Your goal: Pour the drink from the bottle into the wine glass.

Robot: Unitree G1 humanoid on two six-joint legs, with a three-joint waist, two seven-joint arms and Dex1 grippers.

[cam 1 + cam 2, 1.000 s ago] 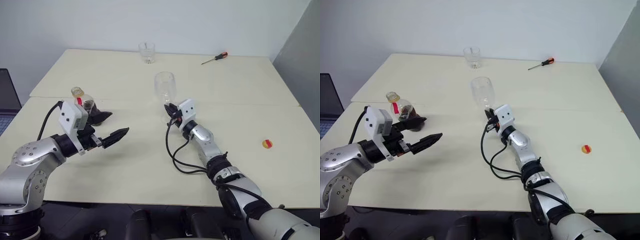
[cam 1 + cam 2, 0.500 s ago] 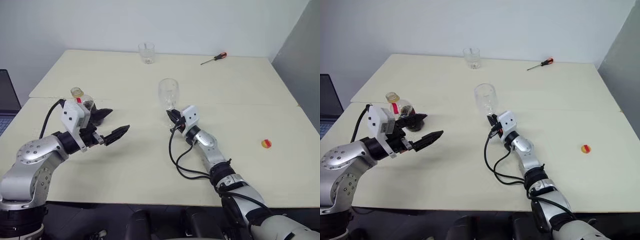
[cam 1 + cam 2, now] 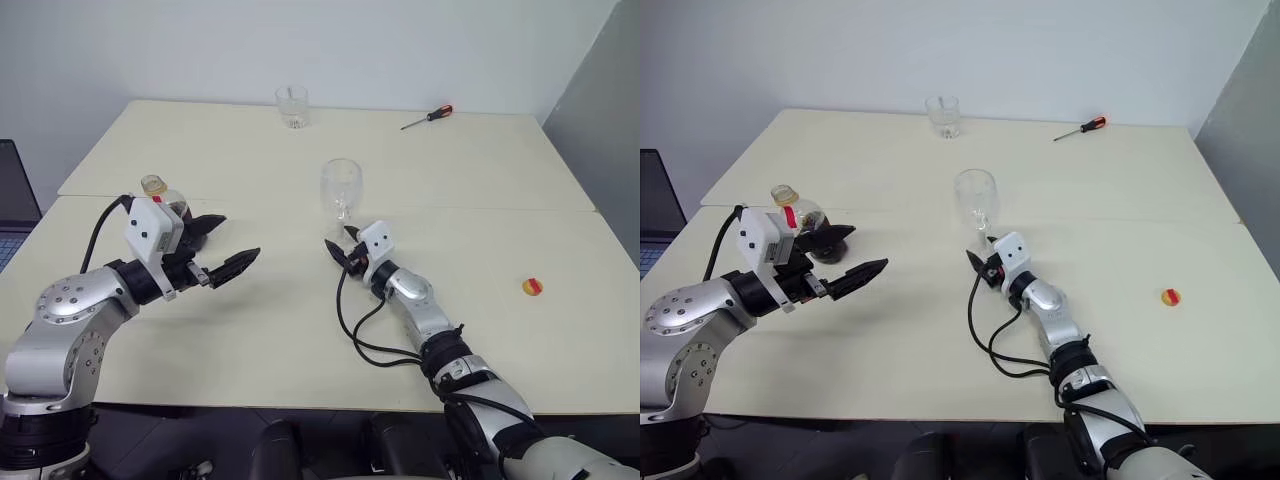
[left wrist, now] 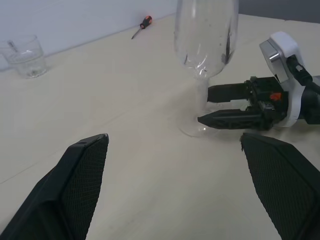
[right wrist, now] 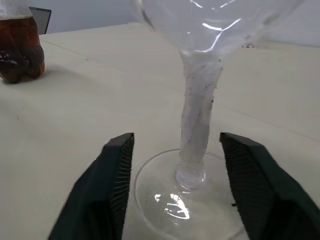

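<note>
You face a pale cream table set against a light wall, with a seam running across it from side to side. Work across the scene from left to right.

At the far left edge, the corner of a dark laptop is visible. Next, locate the bottle: it stands upright on the table, long axis vertical, its open neck pointing up, with the dark drink filling its lower body. A red label band sits at the neck.

The left gripper hangs above the table just beside the bottle, roughly level and pointing toward the table's centre. Its two black fingers stand wide apart and hold nothing.

At the back of the table, note a short clear tumbler, well apart from everything else.

Near the centre, the wine glass stands upright on its round foot, long axis vertical, bowl opening upward; the bowl looks empty.

The right gripper lies low, at the base of the glass, pointing at the stem. In the right wrist view its fingers stand apart on either side of the stem, not clamped on it.

Further right, an orange-handled screwdriver lies at the back, and a small red-and-yellow cap rests near the right edge.
</note>
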